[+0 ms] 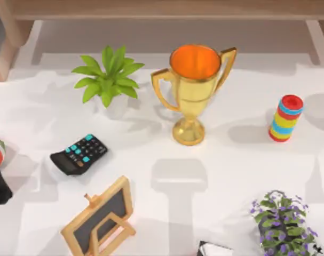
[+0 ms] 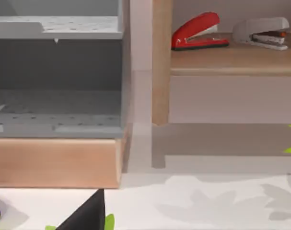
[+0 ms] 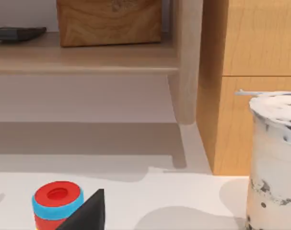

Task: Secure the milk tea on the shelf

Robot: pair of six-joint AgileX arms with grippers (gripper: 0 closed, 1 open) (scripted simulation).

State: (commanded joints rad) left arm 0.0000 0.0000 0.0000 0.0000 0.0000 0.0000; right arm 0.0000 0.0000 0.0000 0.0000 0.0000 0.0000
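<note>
Ahead of my right gripper, just off to one side, stands the white plastic cup of milk tea, before the light-brown wooden shelf. Whether its fingers are apart I cannot tell. My left gripper faces the shelf's upright.

No words, brands or numbers can be read; the calculator keys are too small to make out.

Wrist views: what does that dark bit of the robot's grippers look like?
The left gripper shows as a plain matte-black wedge with a straight sloping edge; the right gripper looks the same. No cables, markings or other colours are visible on either.
</note>
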